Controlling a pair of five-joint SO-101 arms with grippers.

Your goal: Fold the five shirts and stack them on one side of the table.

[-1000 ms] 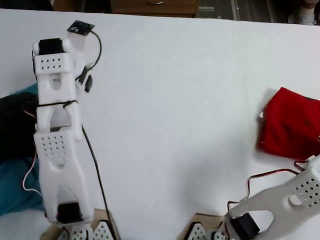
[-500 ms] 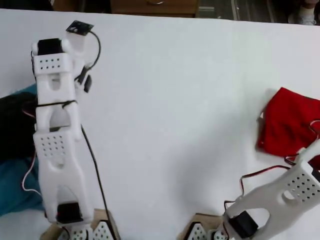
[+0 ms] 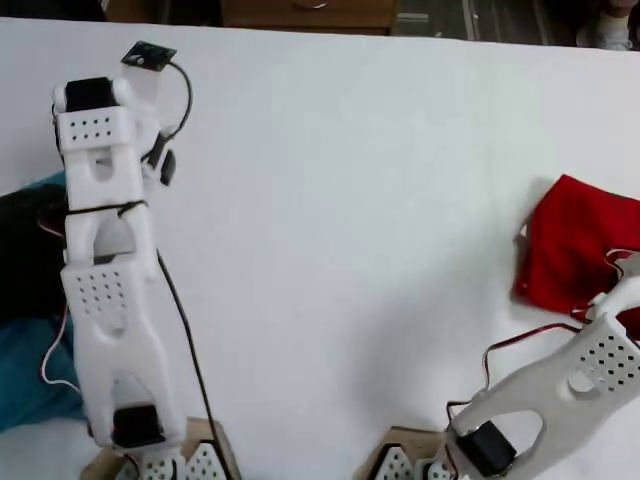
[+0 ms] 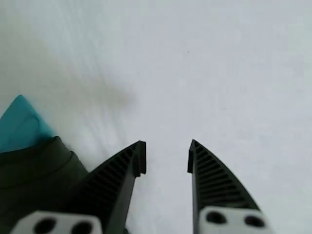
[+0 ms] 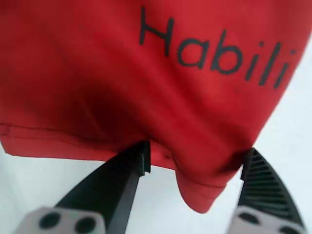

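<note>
A crumpled red shirt [image 3: 575, 245] with black lettering lies at the table's right edge. My right gripper [image 5: 197, 151] hangs open just above its hem, one finger on either side of a fold of red shirt [image 5: 161, 73]. The right arm [image 3: 560, 390] leans over from the near right corner. At the left edge a black shirt [image 3: 25, 250] lies on a teal shirt [image 3: 25, 370]. My left gripper [image 4: 166, 144] is open over bare white table, with the black shirt [image 4: 34, 165] and teal shirt [image 4: 19, 124] beside it. The left arm [image 3: 105, 290] stretches away along the left side.
The white table [image 3: 350, 200] is bare across its middle and far side. Red and white cables [image 3: 520, 350] trail from the right arm. Both arm bases [image 3: 400, 465] sit at the near edge. Wooden furniture [image 3: 310, 12] stands beyond the far edge.
The right arm has swung toward the red shirt, farther over its near edge. The left arm has shifted slightly left and away.
</note>
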